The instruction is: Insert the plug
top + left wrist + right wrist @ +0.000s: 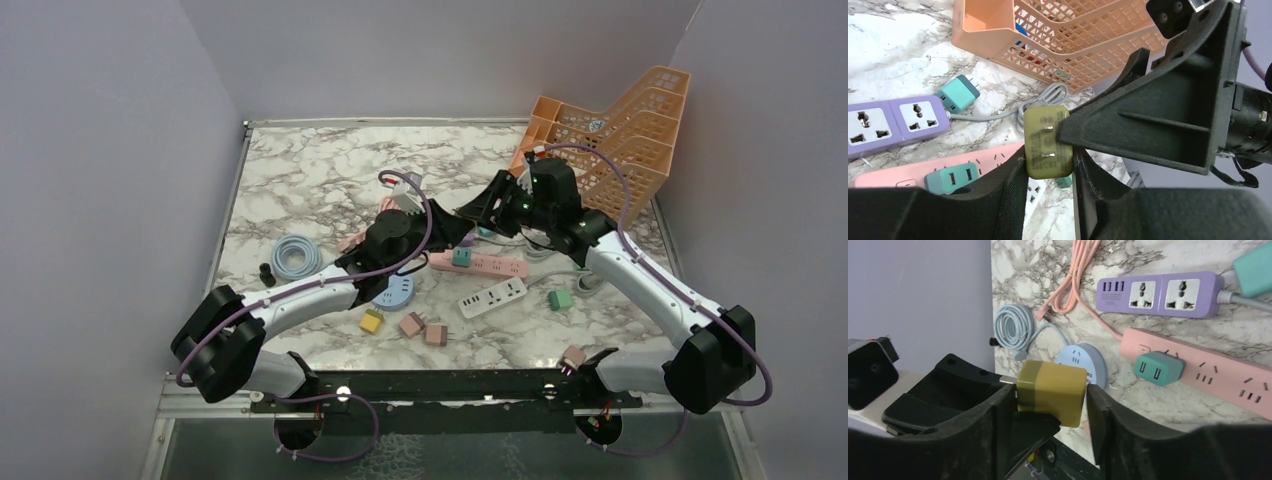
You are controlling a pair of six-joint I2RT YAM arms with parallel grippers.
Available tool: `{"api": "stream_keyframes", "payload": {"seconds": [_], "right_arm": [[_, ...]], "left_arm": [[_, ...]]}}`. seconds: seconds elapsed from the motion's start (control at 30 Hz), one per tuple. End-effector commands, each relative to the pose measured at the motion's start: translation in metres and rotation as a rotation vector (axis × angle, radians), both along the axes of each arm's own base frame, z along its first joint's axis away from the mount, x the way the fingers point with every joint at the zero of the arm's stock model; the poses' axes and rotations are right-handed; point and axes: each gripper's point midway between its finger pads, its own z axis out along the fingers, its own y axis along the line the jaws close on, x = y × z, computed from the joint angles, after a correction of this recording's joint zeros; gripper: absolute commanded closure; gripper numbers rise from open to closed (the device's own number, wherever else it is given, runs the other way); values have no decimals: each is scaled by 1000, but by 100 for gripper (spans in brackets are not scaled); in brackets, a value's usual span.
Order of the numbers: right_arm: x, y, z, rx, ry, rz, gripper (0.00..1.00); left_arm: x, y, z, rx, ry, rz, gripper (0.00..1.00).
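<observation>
An olive-yellow two-prong plug (pixel 1045 150) sits between the fingers of my left gripper (pixel 1048 167), which is shut on its sides, prongs facing the camera. My right gripper (pixel 1050 400) stands open around the same plug (pixel 1053 390): one finger touches the pronged face, and a thin gap shows at the other. Both grippers meet above the table's middle, left (pixel 462 228) and right (pixel 480 213), hiding the plug in the top view. Below lie a pink power strip (pixel 1208 375) with a teal adapter (pixel 1157 368) plugged in, a purple strip (pixel 1158 294) and a white strip (pixel 492 297).
An orange basket (pixel 610 130) stands at the back right. A coiled light-blue cable (pixel 295 255) and a round blue socket (pixel 395 292) lie at the left. Small yellow (pixel 371 321), pink (pixel 411 324) and green (pixel 560 299) adapters lie near the front. A loose teal adapter (pixel 958 93) lies beside the purple strip.
</observation>
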Motion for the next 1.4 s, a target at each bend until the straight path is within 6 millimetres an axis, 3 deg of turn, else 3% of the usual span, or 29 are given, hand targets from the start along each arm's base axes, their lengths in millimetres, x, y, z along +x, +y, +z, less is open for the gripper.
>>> {"api": "stream_keyframes", "payload": {"seconds": [0.0,0.2,0.5,0.67,0.73,0.97,1.37], "right_arm": [[-7,4,36,79,-62,35,34],[-15,-1,81,168,-239,41,11],[-40,-19,142,343,-479,4,11],[-51,-25,169,422,-547,-4,17],[-55,-20,176,463,-550,35,26],[-75,-2,202,618,-570,191,47],[-96,10,201,662,-604,371,64]], "left_arm": [[6,10,31,-45,-100,46,84],[-14,10,59,-102,-139,-59,86],[-51,10,149,-361,-102,-234,86],[-62,11,183,-423,-128,-282,86],[-66,11,191,-432,-145,-301,86],[-79,8,208,-451,-187,-381,86],[-82,10,217,-469,-214,-390,86]]}}
